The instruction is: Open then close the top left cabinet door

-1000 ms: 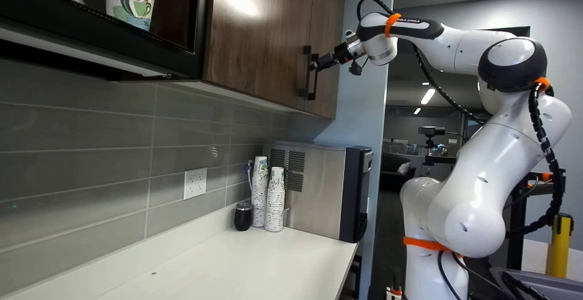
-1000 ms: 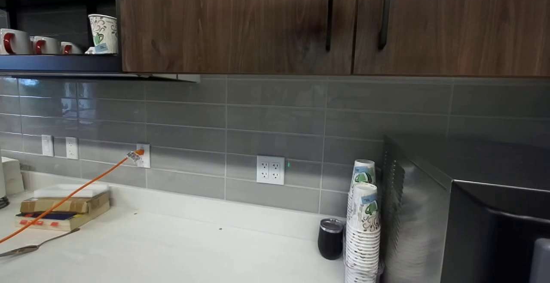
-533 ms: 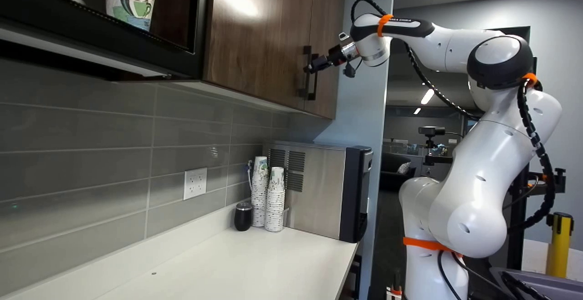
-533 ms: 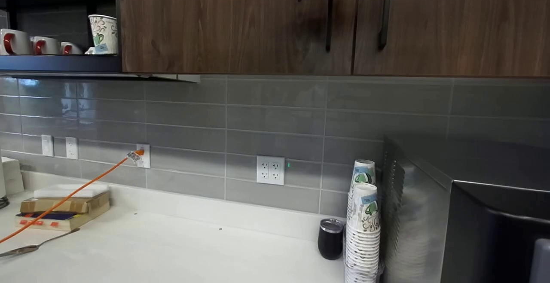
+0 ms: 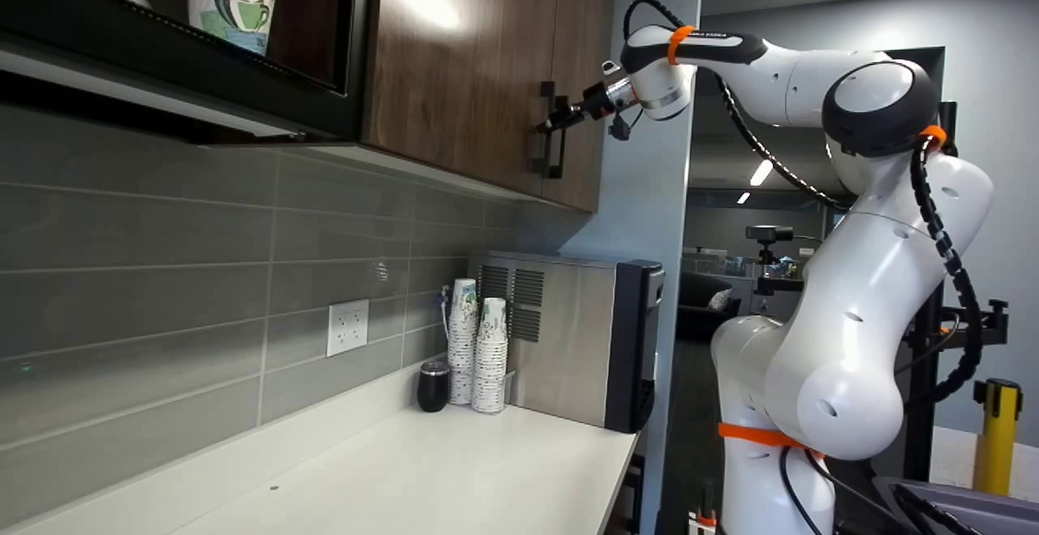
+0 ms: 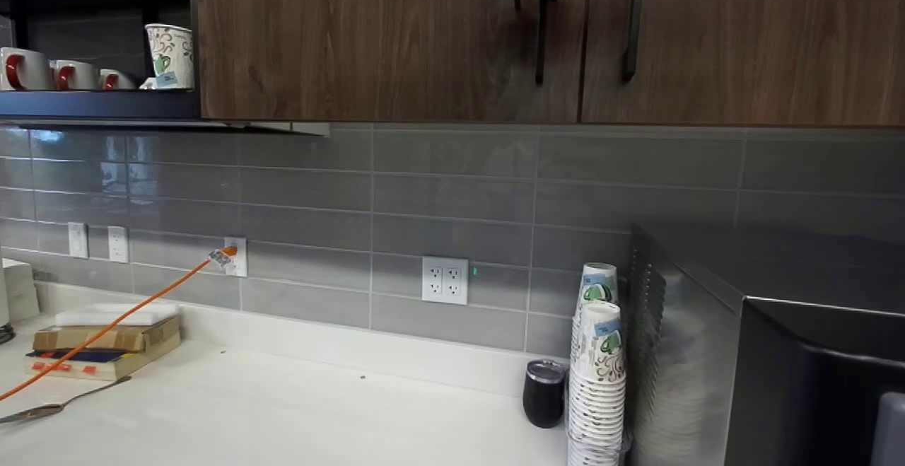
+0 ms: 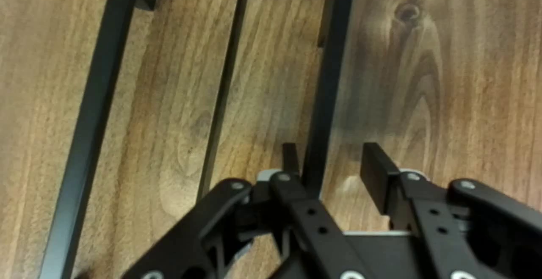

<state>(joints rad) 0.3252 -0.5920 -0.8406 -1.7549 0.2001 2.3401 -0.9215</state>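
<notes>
"One item under test. Identify it and state its position."

"The top left cabinet door [image 6: 389,42], mounted high, to the left of the adjoining door [image 6: 749,42] in an exterior view. It lies flush with its neighbour; I record it as closed, the opening step not yet done."

"Expected handling?"

"In my judgement: a stiff, fairly heavy panel, presumably hinged and so light to swing. The smooth face gives no purchase. Take hold of the black bar handle [image 7: 332,67], about mid-length, and draw along an arc; a straight pull could slip."

"Condition of the pincer [image 7: 332,154]?"

"Spread wide enough to stand around the handle, gripping nothing, per the wrist view."

"And its fingers [image 7: 378,181]?"

"One each side of the handle. The one nearer the adjoining door stands just beside it; contact I cannot tell. The other leaves a visible gap. Bringing both onto the handle is the likely next requirement."
</notes>
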